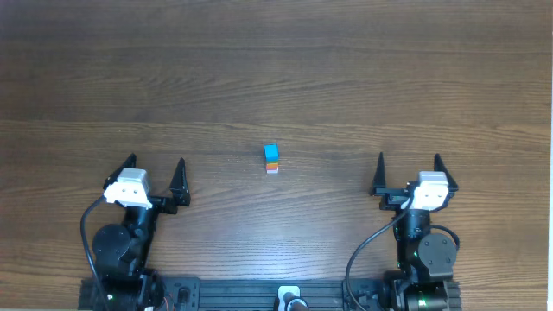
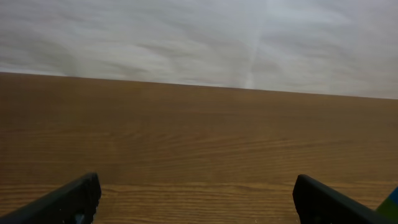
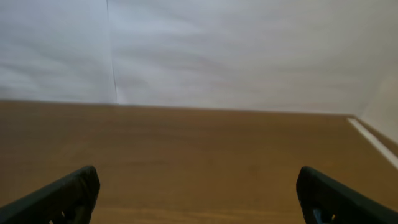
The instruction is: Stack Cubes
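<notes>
A small stack of cubes stands in the middle of the wooden table, a blue cube on top with orange and a pale one beneath. A sliver of the stack shows at the edge of the left wrist view. My left gripper sits open near its base, well to the left of the stack, holding nothing. My right gripper is open too, well to the right of the stack, with nothing between its fingers.
Bare wood stretches across the whole far half of the table. A pale wall rises behind the table's far edge, and the table's right edge shows in the right wrist view.
</notes>
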`<state>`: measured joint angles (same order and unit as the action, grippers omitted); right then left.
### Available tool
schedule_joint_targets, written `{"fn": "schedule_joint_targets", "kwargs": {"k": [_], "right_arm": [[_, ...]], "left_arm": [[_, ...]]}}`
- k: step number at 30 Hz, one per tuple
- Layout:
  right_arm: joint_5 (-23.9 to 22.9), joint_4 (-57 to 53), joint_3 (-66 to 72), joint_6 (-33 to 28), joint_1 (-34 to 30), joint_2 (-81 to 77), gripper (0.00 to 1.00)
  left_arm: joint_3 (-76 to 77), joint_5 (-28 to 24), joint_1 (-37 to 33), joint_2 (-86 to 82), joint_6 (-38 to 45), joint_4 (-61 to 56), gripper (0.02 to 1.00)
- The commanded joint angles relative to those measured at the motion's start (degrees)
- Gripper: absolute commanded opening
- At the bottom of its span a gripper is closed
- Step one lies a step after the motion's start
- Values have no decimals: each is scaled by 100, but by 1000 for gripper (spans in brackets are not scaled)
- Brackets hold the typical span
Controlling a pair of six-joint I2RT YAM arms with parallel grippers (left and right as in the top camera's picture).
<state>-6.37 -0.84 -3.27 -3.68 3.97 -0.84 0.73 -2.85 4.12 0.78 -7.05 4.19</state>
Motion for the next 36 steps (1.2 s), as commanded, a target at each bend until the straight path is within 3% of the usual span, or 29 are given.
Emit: {"fn": "schedule_joint_targets", "kwargs": {"k": [1, 36], "right_arm": [[46, 72, 308, -24, 42, 57, 991], [52, -280, 297, -24, 42, 55, 991]], "left_arm": [[-39, -57, 26, -39, 83, -7, 998], [-39, -57, 26, -39, 83, -7, 1000]]}}
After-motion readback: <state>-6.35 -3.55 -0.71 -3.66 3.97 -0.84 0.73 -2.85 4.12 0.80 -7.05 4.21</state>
